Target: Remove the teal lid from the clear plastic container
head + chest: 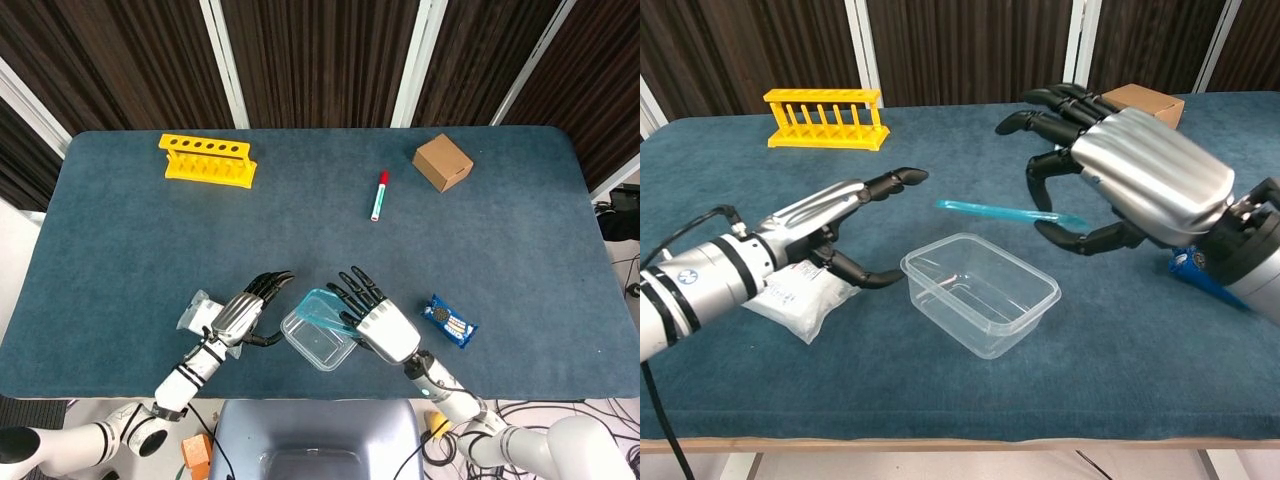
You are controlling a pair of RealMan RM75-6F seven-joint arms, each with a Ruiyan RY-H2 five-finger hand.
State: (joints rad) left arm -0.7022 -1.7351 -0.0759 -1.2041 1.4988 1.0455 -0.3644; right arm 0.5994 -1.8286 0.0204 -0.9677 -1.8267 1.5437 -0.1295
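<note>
Nearest: clear container (980,292) sits open on table (940,130), w/ nothing inside. Left hand (830,215) just beside it, fingers spread, holding nothing, prob. freed since tub needs no more steadying. White packet (790,298) lies under that hand. Right hand (1130,180) pinches teal lid (1008,213) by its edge, lifted clear above tub, so removal looks done. Farther back: marker (379,195), cardboard box (442,162), yellow rack (826,118).

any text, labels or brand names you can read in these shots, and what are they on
None can be read.
White packet: faint print, too blurred to read.
Blue snack pack: printed design, too small to read.
Round mark on left forearm: a logo, not legible.
Marker, cardboard box, teal lid, clear container: no visible text.
</note>
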